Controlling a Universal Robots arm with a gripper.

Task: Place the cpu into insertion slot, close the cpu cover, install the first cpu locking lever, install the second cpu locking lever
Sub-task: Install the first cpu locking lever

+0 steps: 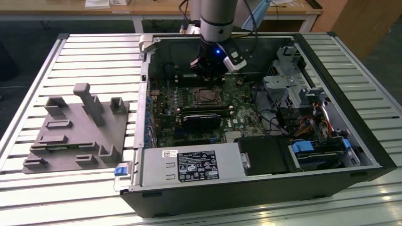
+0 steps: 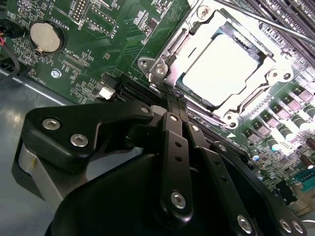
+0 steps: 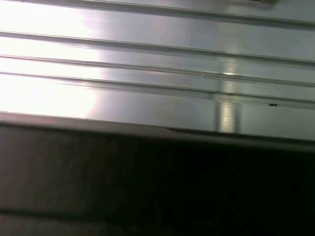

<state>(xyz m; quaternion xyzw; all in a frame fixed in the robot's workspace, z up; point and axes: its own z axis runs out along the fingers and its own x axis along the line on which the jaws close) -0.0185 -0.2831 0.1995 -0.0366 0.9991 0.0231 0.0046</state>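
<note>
The cpu lies flat in its socket on the green motherboard, its silvery top glaring in the light; in the exterior view the cpu sits mid-board. The cpu cover, a silver frame with an open window, lies down around it. A thin metal lever rod runs along the socket's far side. My gripper has its two black fingers pressed together, with the tips at the socket's edge. In the exterior view my gripper hangs just behind the socket, inside the case.
The open computer case lies on a slatted aluminium table. A black card sits in front of the socket, a power supply nearer still, and a drive cage on the exterior view's right. A grey fixture block is on its left.
</note>
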